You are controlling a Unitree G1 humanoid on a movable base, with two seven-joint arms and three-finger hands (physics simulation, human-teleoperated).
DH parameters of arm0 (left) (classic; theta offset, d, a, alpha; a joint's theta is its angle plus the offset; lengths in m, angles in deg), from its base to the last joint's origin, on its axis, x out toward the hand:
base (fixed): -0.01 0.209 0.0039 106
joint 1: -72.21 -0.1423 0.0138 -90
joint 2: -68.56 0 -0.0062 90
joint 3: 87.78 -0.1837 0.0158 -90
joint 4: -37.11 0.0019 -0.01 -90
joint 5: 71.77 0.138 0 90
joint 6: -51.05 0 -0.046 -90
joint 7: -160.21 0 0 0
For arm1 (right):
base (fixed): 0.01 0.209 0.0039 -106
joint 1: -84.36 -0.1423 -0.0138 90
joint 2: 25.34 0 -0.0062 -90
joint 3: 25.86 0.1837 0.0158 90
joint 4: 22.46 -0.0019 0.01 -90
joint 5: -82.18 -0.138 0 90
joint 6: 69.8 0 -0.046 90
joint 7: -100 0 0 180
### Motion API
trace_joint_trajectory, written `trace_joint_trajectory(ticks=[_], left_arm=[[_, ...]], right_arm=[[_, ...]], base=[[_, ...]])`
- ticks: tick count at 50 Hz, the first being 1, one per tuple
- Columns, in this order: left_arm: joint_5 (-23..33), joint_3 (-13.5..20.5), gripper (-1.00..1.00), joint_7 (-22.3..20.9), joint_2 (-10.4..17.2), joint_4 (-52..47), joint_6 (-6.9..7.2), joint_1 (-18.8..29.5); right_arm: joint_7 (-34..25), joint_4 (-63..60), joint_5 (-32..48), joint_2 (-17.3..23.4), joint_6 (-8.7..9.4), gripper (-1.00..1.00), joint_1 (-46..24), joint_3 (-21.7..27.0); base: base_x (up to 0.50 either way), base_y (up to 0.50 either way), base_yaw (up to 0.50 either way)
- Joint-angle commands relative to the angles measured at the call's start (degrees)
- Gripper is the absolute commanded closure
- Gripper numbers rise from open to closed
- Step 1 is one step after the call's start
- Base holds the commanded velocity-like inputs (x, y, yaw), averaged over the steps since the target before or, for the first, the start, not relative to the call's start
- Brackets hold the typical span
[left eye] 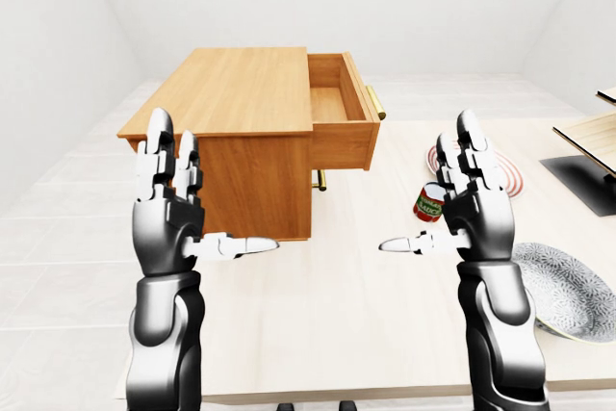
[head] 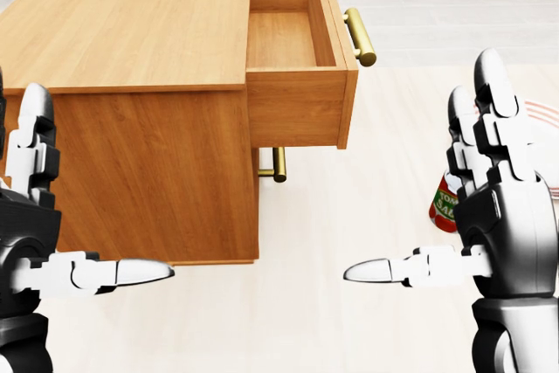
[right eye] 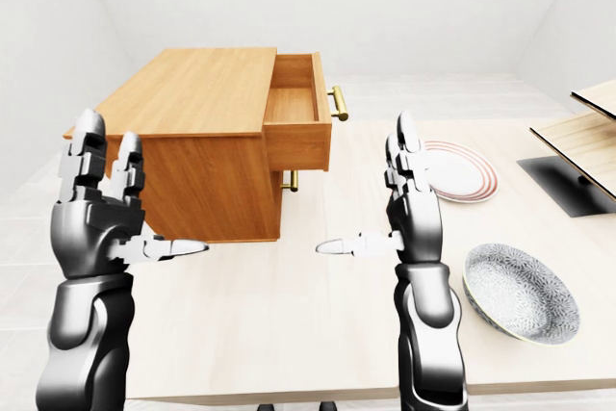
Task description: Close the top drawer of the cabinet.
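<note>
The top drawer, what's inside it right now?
The top drawer stands pulled out of the cabinet. Its visible wooden floor and walls look bare. The strip just behind its near wall is hidden from these views.

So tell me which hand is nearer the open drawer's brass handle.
Right. The right hand stands open below and right of the brass handle; the left hand is raised beside the cabinet, farther left.

Left hand (left eye: 171,201) and right hand (left eye: 472,201) upright, fingers close together.
</note>
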State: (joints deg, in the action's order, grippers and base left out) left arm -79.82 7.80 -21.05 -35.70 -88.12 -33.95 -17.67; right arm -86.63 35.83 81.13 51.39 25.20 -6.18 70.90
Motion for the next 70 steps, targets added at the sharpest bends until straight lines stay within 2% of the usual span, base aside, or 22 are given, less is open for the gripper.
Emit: trace_joint_trajectory(ticks=[1, 28, 34, 43, 59, 70], left_arm=[[0.3, -0.6, -1.0, -0.5, -0.3, -0.3, 0.0, -0.3], [0.0, -0.7, -1.0, -0.4, -0.3, -1.1, 0.0, -0.3], [-0.5, -0.4, -1.0, -0.5, -0.3, -1.1, 0.0, -0.4], [0.4, -0.6, -1.0, -0.5, 0.0, -0.4, 0.0, -0.5], [0.6, -0.6, -1.0, -0.5, -0.3, -0.5, 0.0, -0.2], [0.7, -0.6, -1.0, -0.3, -0.4, -0.9, 0.0, -0.2]], right_arm=[[0.8, 1.9, -0.4, 0.0, 0.0, -1.0, -1.3, 0.6], [5.6, 16.6, 1.2, 3.3, 0.0, -1.0, -11.6, 1.9], [6.4, 20.3, 2.0, 3.5, 0.0, -1.0, -13.5, 0.8], [8.7, 30.2, 1.3, 3.4, 0.0, -1.0, -17.0, 1.1], [10.4, 37.5, 0.0, 4.8, 0.0, -1.0, -20.0, 1.2], [10.6, 36.9, -0.9, 5.3, 0.0, -1.0, -21.4, 1.1]], base=[[0.0, 0.0, 0.0], [0.0, 0.0, 0.0], [0.0, 0.0, 0.0], [0.0, 0.0, 0.0], [0.0, 0.0, 0.0], [0.0, 0.0, 0.0]])
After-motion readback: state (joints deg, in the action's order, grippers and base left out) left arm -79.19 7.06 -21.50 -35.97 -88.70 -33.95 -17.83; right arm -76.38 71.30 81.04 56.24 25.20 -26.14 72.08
